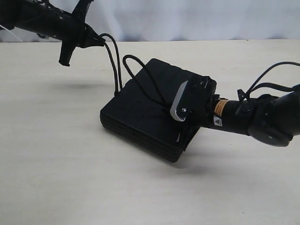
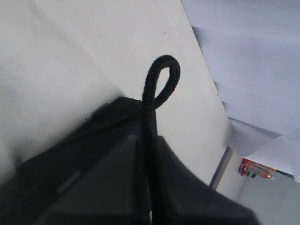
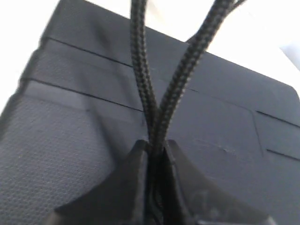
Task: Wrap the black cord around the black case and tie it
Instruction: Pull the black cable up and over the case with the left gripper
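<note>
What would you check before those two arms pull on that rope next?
1. Left jaws shut on the black cord: ok.
2. Right jaws pinching two cord strands above the black case: ok.
3. Cord lying across the case top: ok.
4. Cord running under the case: cannot tell.
5. Knot tied: not ok, none visible.
6. Case resting flat on the table: ok.
</note>
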### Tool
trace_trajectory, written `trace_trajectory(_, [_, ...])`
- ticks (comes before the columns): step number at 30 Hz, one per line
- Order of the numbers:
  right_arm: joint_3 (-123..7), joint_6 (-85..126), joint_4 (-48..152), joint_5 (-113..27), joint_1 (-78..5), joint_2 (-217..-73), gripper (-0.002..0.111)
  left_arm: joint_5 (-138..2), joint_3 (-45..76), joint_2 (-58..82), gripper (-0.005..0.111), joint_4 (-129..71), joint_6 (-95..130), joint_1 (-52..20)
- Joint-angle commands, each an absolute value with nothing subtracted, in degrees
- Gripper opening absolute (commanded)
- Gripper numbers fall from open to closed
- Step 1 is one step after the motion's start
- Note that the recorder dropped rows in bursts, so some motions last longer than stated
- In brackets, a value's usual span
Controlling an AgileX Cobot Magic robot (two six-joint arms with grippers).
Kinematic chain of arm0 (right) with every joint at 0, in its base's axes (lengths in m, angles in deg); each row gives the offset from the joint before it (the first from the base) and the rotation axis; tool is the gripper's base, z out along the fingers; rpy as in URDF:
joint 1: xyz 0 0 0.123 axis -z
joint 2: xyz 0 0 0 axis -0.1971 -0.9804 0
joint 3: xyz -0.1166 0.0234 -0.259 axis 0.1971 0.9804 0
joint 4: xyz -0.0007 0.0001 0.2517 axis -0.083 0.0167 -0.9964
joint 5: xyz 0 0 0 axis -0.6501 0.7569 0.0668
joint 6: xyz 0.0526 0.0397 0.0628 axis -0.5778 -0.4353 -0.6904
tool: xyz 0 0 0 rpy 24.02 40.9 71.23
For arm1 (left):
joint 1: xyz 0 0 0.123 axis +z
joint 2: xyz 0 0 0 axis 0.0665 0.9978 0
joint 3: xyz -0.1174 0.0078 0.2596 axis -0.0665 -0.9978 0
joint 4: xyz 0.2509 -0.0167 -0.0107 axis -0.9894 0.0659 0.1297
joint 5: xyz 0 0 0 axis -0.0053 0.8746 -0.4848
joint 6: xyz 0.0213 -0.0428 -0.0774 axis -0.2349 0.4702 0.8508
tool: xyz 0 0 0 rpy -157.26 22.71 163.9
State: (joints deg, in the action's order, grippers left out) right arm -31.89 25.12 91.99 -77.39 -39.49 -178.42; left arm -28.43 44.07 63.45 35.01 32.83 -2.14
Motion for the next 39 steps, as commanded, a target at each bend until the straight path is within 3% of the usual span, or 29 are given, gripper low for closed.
trace_trajectory(1, [-32.08, 24.79, 98.77, -77.9, -39.53, -178.4, 0.004, -31.1, 44.09, 62.87, 0.0, 36.3, 35.52, -2.26])
trace_trajectory(15, [-32.08, 24.92, 100.49, -77.43, -39.53, -178.4, 0.004, -36.91, 44.09, 62.87, 0.0, 39.57, 40.29, -8.47])
trace_trajectory(39, [-32.08, 29.25, 89.78, -77.43, -39.53, -178.4, 0.004, -21.46, 44.09, 62.87, 0.0, 34.32, 39.28, -8.56])
